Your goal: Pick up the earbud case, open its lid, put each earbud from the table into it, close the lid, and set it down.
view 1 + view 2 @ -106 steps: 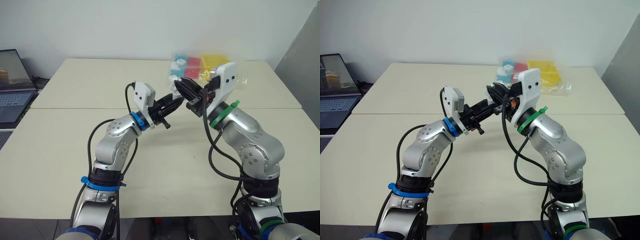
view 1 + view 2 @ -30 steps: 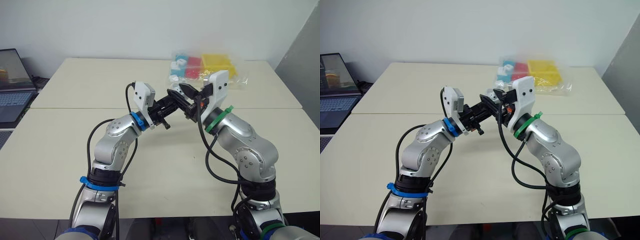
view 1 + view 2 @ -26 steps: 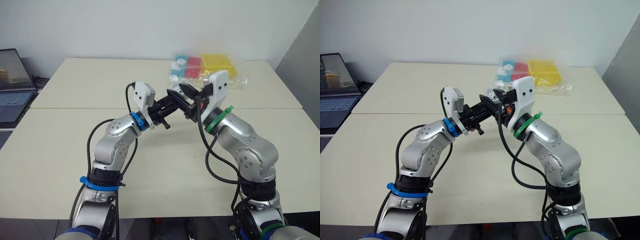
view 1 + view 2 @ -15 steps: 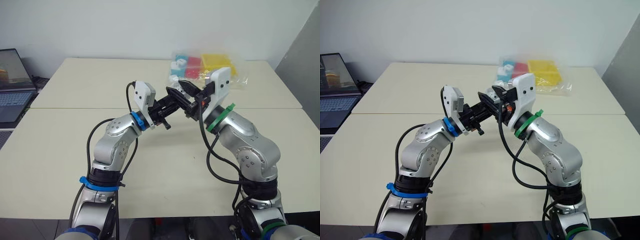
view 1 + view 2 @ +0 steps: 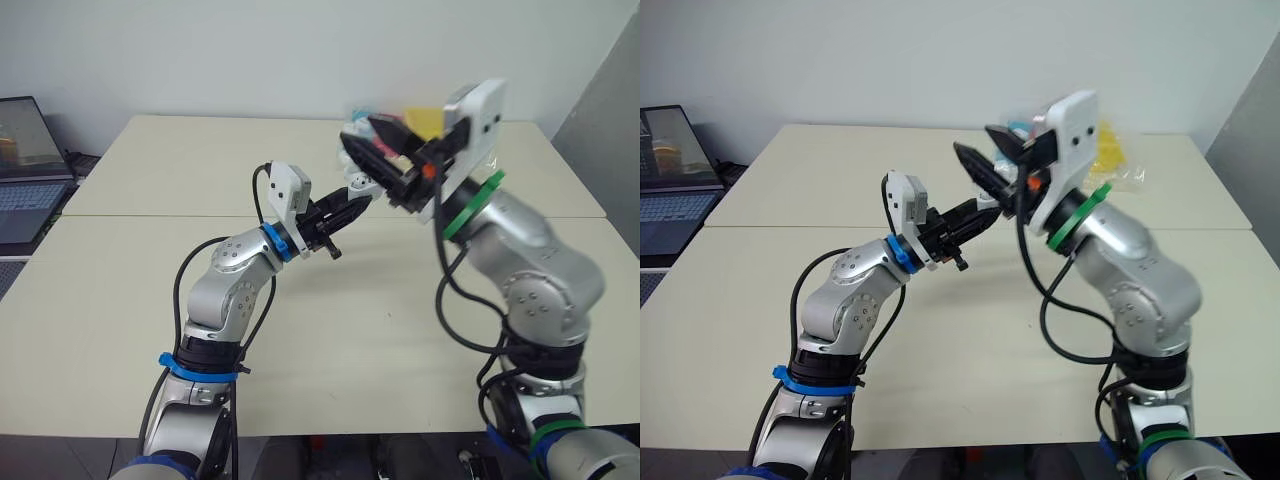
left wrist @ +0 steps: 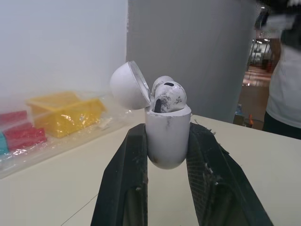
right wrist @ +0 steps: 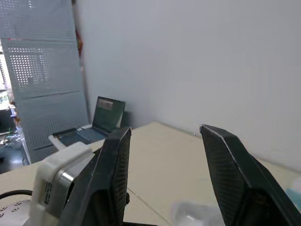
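- Holding the earbud case (image 6: 168, 135) clear above the bench (image 5: 150, 170), the left pincer (image 6: 167, 141) is closed on the case's lower body, one black finger on each side.
- Case stands upright between the fingers. Its lid (image 6: 128, 86) is swung open and tilted to one side.
- Two white earbuds (image 6: 167, 94) sit in the case, their heads showing above the rim.
- Right pincer (image 7: 165, 132) is raised above the case and apart from it. Its fingers are partly open with nothing between them.
- Plastic bag of coloured pieces (image 6: 61, 113) lies on the far part of the bench, beyond both pincers.
- Laptop (image 5: 20, 170) sits open off the bench's left edge, well apart from the case.
- Person in a white top (image 6: 287, 89) stands at the background edge of the left wrist view.
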Motion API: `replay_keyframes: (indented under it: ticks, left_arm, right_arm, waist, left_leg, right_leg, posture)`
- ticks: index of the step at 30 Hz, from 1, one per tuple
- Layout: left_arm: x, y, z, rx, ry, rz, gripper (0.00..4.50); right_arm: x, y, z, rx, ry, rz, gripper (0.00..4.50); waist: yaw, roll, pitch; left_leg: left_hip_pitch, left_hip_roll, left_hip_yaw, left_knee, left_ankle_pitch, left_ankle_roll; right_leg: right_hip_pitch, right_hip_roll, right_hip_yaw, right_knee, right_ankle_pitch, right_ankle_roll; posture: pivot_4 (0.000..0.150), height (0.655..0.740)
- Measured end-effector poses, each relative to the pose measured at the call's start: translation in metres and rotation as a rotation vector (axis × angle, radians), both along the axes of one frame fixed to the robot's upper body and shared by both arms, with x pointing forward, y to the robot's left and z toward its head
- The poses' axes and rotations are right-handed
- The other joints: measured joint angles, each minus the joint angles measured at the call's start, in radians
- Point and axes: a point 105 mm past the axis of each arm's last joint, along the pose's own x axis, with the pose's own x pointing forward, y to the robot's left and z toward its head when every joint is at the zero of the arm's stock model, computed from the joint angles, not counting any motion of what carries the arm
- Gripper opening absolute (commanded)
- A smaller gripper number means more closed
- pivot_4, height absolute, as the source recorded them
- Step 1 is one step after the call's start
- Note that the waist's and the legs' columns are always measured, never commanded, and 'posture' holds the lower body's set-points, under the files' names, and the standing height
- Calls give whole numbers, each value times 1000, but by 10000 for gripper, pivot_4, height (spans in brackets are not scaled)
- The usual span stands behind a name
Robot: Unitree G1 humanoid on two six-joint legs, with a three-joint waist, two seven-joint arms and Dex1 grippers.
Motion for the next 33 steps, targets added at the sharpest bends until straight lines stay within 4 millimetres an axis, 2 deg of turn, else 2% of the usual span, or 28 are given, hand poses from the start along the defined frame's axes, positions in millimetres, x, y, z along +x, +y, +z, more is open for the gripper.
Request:
replay_keyframes:
  ticks: [3,6,8,14,20,23,27,33]
  left_arm:
    - [-1,-2,0,8,-4,-28,7469]
    - [-4,-2,4,21,-23,-66,7469]
    - [-7,-4,6,19,-29,-98,7469]
    - [-18,-11,7,41,-46,-196,7469]
    - [-24,-18,11,31,-45,-252,7469]
    - [-34,-23,13,35,-39,-317,7469]
    - [-42,-26,17,38,-50,-352,7469]
    - [-40,-25,15,39,-35,-337,7469]
  right_arm:
    - [7,-19,-2,-66,24,2,18223]
    - [25,-57,-5,-114,86,-56,7566]
    - [30,-66,-9,-130,120,-40,154]
    - [51,-93,-16,-187,216,-42,154]
    - [58,-83,-38,-249,317,8,154]
    - [56,-74,-49,-273,372,82,154]
    - [56,-70,-55,-272,430,130,154]
    - [50,-58,-62,-243,492,218,154]
  waist:
    - [1,0,0]
    - [2,0,0]
    - [-2,0,0]
    - [-3,1,0]
    - [-1,1,0]
    - [-2,1,0]
    - [0,1,0]
    - [-1,1,0]
  left_leg:
    - [-1,-1,0,0,0,0]
    - [-1,1,1,-1,0,0]
    - [-1,1,2,-2,0,0]
    - [-1,1,3,-3,0,1]
    - [-1,1,2,-2,0,1]
    - [-1,1,3,-2,0,1]
    - [-1,1,1,-2,0,1]
    - [-1,1,1,-2,0,1]
  right_leg:
    - [0,0,0,-1,0,0]
    - [2,1,0,-7,0,0]
    - [2,1,1,-8,0,0]
    - [2,1,1,-9,0,0]
    - [2,1,1,-9,0,0]
    - [2,1,1,-9,0,0]
    - [2,1,1,-9,0,0]
    - [2,1,1,-8,0,0]
  posture:
    - [1500,7400]
    - [1500,7400]
    - [1500,7400]
    - [1500,7400]
    - [1500,7400]
    - [1500,7400]
    - [1500,7400]
    - [1500,7400]
